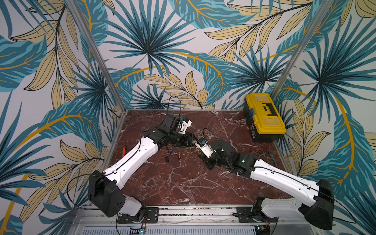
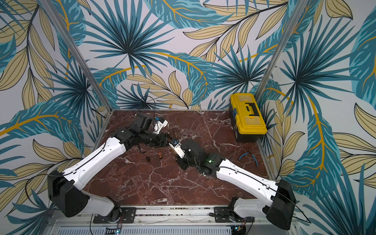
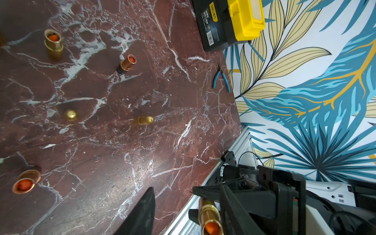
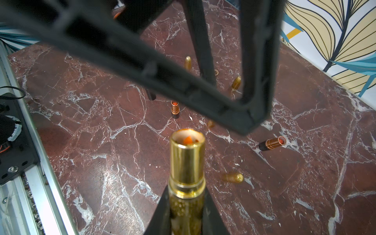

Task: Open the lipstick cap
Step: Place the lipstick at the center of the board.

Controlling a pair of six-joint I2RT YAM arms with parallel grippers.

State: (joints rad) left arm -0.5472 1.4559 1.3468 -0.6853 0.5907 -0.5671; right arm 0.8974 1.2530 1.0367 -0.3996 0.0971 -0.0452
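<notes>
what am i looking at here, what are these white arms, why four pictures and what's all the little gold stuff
These are two robot arms, white with black joints, bolted at the front edge of a marble-look table. Two pictures look down on the whole scene from overhead. The other two come from a small camera on each arm's wrist, so they sit very close. The right hand is shut on a gold lipstick; its cap is off and the orange stick shows. The left hand looks open close by, with nothing in it that I can see. On the table lie more uncapped lipsticks, loose gold caps, blue-handled pliers and a yellow toolbox in a far corner.
</notes>
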